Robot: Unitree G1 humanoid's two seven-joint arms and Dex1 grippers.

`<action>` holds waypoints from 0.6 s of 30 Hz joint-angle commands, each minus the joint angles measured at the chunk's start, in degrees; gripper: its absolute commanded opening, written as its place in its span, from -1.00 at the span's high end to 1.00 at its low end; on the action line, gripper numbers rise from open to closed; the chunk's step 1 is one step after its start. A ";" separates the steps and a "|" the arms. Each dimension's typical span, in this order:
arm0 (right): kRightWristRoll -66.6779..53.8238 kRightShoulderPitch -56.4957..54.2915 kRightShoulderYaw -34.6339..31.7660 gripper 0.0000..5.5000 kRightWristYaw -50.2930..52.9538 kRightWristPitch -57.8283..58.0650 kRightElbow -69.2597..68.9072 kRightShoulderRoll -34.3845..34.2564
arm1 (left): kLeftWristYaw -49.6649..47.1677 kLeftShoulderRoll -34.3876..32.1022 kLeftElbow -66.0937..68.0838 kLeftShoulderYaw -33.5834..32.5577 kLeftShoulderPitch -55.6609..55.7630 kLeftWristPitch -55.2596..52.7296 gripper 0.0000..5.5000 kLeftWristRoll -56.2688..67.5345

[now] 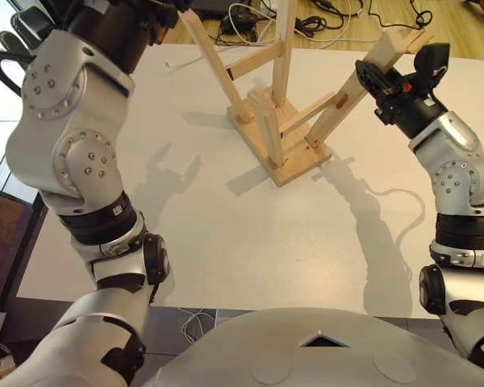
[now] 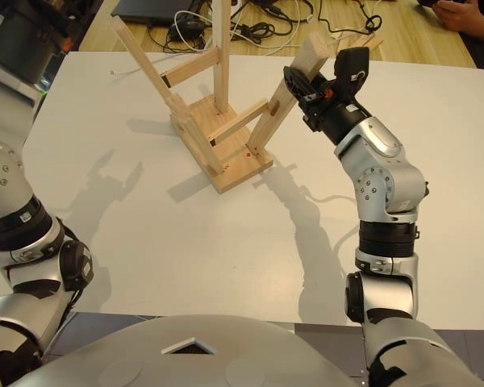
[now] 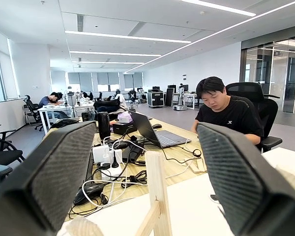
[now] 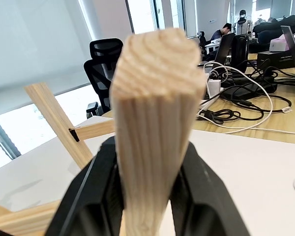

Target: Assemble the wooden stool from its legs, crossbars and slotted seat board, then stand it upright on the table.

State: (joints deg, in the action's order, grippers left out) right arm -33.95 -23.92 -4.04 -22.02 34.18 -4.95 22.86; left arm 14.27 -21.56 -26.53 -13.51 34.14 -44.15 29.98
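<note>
The wooden stool stands upside down on the white table (image 1: 226, 234), its seat board (image 1: 302, 157) flat on the surface and its legs pointing up. Crossbars (image 1: 254, 60) join the legs. My right gripper (image 2: 327, 72) is shut on the top of the right, outward-leaning leg (image 1: 347, 97); in the right wrist view that leg (image 4: 155, 123) sits clamped between the black fingers (image 4: 96, 187). My left gripper (image 3: 145, 127) is raised to the left of the stool, open, its pads wide apart short of the other legs without touching them.
Beyond the table's far edge is a wooden desk with cables (image 1: 323, 16) and a laptop (image 2: 145, 8). The table's near half, in front of the stool, is bare white surface. A leg (image 1: 270, 133) rises at the seat board's front.
</note>
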 commanded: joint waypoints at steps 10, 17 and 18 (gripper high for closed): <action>-0.27 1.25 0.33 0.63 -2.52 13.41 -3.41 5.79 | -1.24 -0.68 -2.15 -0.44 -2.06 0.13 -0.37 0.12; 0.50 -0.51 4.44 0.63 -3.90 15.66 6.17 3.23 | -1.25 -0.51 -2.15 -0.03 -2.26 0.47 -0.37 0.02; 0.77 -1.09 5.07 0.63 -4.30 15.78 7.49 3.20 | -1.28 -0.50 -2.19 -0.02 -2.30 0.48 -0.37 0.04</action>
State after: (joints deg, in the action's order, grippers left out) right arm -36.65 -27.71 -4.06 -25.57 44.71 -1.77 26.70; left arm 13.16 -21.67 -28.36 -13.89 32.28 -43.71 29.93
